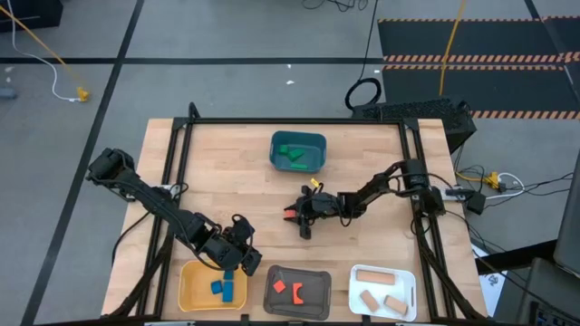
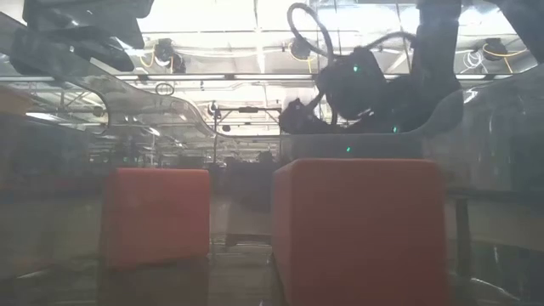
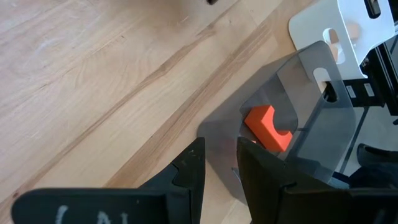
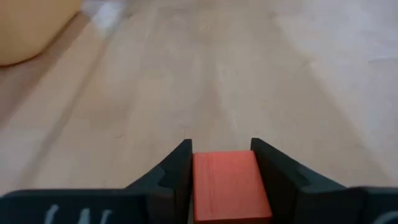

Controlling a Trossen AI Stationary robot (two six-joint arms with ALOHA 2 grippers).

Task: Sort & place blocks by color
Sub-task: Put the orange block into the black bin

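My right gripper [image 1: 295,218] [image 4: 221,177] is over the middle of the table, shut on a red block [image 4: 229,186]. My left gripper [image 1: 246,264] [image 3: 222,165] hovers by the right rim of the yellow tray [image 1: 188,292], slightly open with nothing held between its fingers. Blue blocks [image 1: 224,289] lie in the yellow tray. Red blocks [image 1: 288,290] [image 3: 268,126] lie in the grey tray [image 1: 317,282]. Tan blocks [image 1: 381,300] lie in the white tray [image 1: 410,292], and green blocks [image 1: 292,154] in the teal tray [image 1: 275,152]. My right gripper pinches the red block [image 1: 290,215] between its two fingers, one finger [image 4: 176,171] on each opposite side face. The fingers reach from the table's right side toward its left. The block's upper face [image 4: 227,171] shows between them. Whether the block is lifted clear, I cannot tell.
The yellow, grey and white trays stand in a row along the near edge; the teal tray sits at the far middle. Bare wood lies between them. A black frame [image 1: 177,154] borders the table. In the low view the two red blocks [image 2: 157,217] [image 2: 357,229] loom close.
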